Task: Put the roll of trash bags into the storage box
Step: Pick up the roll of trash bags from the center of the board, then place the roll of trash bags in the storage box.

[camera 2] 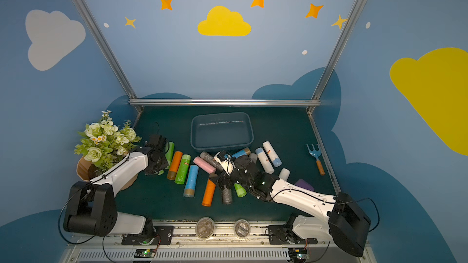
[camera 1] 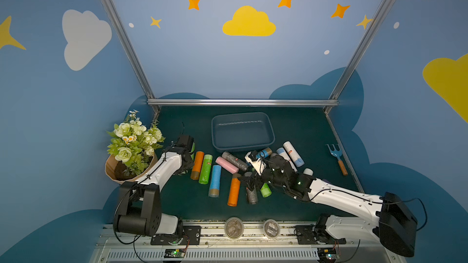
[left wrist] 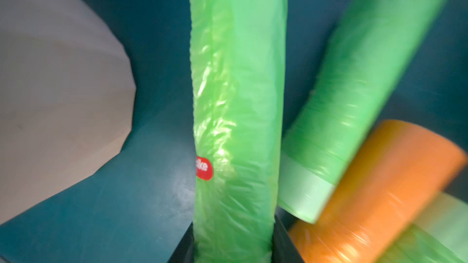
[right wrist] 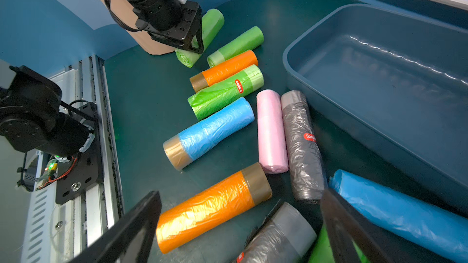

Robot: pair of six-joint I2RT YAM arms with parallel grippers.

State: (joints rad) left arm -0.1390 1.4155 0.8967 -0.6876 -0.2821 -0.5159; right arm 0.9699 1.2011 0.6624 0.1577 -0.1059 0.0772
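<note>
My left gripper [left wrist: 234, 239] is shut on a light green roll of trash bags [left wrist: 235, 97] with a red sticker, its black fingers pressed to both sides of the roll. In a top view this roll [camera 1: 193, 148] shows only partly behind the left gripper [camera 1: 187, 159], next to the flower pot. The blue-grey storage box [camera 1: 215, 132] [camera 2: 193, 132] stands empty at the back middle. My right gripper [right wrist: 240, 223] [camera 1: 249, 180] hangs open over an orange roll [right wrist: 210, 208] and a grey roll [right wrist: 278, 239] in front of the box rim [right wrist: 286, 54].
Several more rolls, green, orange, blue, pink, grey and white, lie scattered in front of the box. A paper pot of flowers [camera 1: 131, 148] stands at the left. A blue garden fork [camera 1: 336, 155] lies at the right, and two lidded cups [camera 1: 233, 227] sit on the front rail.
</note>
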